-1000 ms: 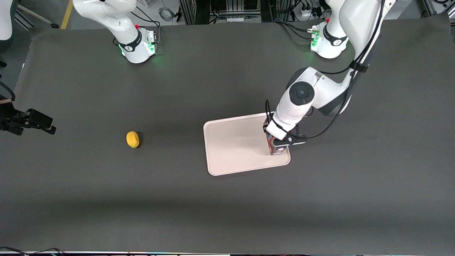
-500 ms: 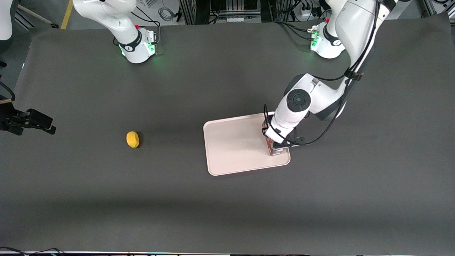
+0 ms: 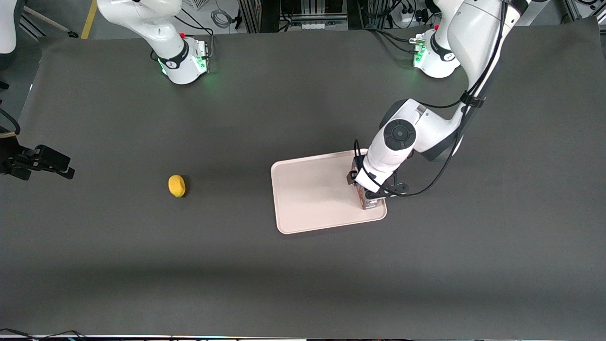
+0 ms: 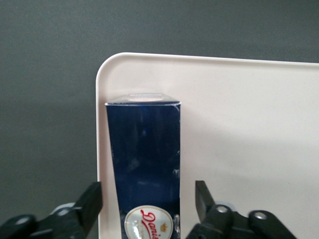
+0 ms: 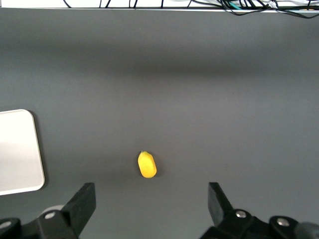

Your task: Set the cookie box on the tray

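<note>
The cookie box [image 4: 144,159], dark navy with a round white-red logo, rests on the pale pink tray [image 4: 249,124] along one rim, near a rounded corner. In the front view the cookie box [image 3: 369,201] shows only partly under the wrist, at the tray [image 3: 312,199] corner nearer the front camera, toward the working arm's end. My gripper [image 4: 147,191] straddles the box and is open. A gap shows between each black finger [image 4: 92,199] and the carton's sides. From the front, the gripper [image 3: 365,188] hangs just above the box.
A small yellow lemon-like object [image 3: 176,185] lies on the dark mat toward the parked arm's end; it also shows as the yellow object [image 5: 147,165] in the right wrist view, with the tray's corner [image 5: 17,149] beside it. Dark mat surrounds the tray.
The wrist has turned and shifted slightly toward the front camera. The fingers now stand apart from the box. The box stays in the same spot on the tray.
</note>
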### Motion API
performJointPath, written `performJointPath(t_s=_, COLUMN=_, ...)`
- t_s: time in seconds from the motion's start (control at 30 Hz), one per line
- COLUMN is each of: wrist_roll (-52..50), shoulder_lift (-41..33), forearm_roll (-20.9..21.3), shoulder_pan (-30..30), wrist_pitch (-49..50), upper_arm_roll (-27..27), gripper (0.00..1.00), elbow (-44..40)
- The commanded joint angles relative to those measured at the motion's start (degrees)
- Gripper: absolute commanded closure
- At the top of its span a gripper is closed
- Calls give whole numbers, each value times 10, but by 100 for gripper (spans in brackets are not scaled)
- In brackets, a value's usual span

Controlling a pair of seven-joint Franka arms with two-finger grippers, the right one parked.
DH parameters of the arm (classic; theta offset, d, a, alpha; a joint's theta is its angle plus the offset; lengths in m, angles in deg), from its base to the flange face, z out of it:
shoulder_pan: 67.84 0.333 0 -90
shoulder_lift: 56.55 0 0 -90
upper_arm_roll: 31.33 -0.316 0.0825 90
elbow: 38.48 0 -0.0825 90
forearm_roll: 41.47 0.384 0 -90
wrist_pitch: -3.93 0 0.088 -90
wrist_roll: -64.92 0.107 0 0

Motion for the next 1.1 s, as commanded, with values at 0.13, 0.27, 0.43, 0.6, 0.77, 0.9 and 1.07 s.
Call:
performJointPath(t_s=0.13, wrist_roll=-13, shoulder_lift=-19, forearm_roll=9, shoulder_pan=-7, wrist_pitch=6, upper_arm_roll=-8, gripper=0, elbow=-13)
performJointPath(t_s=0.27, wrist_roll=-7, shoulder_lift=-41, forearm_roll=9, shoulder_pan=2, wrist_pitch=14, upper_arm_roll=-9, gripper=0, elbow=-14)
performJointPath(t_s=0.43, wrist_roll=47, shoulder_lift=-67, forearm_roll=6, shoulder_pan=16, wrist_pitch=51, upper_arm_roll=-9, gripper=0, elbow=-31)
performJointPath(t_s=0.6, wrist_roll=85, shoulder_lift=-96, forearm_roll=2, shoulder_pan=31, wrist_pitch=97, upper_arm_roll=-20, gripper=0, elbow=-54)
performJointPath(t_s=0.77, wrist_roll=166, shoulder_lift=-144, forearm_roll=-10, shoulder_pan=47, wrist_pitch=137, upper_arm_roll=-44, gripper=0, elbow=-58)
performJointPath(t_s=0.9, wrist_roll=239, shoulder_lift=-188, forearm_roll=-55, shoulder_pan=57, wrist_pitch=181, upper_arm_roll=-79, gripper=0, elbow=-58)
performJointPath(t_s=1.07, wrist_roll=340, shoulder_lift=-236, forearm_roll=-76, shoulder_pan=82, wrist_pitch=245, upper_arm_roll=-125, gripper=0, elbow=-59)
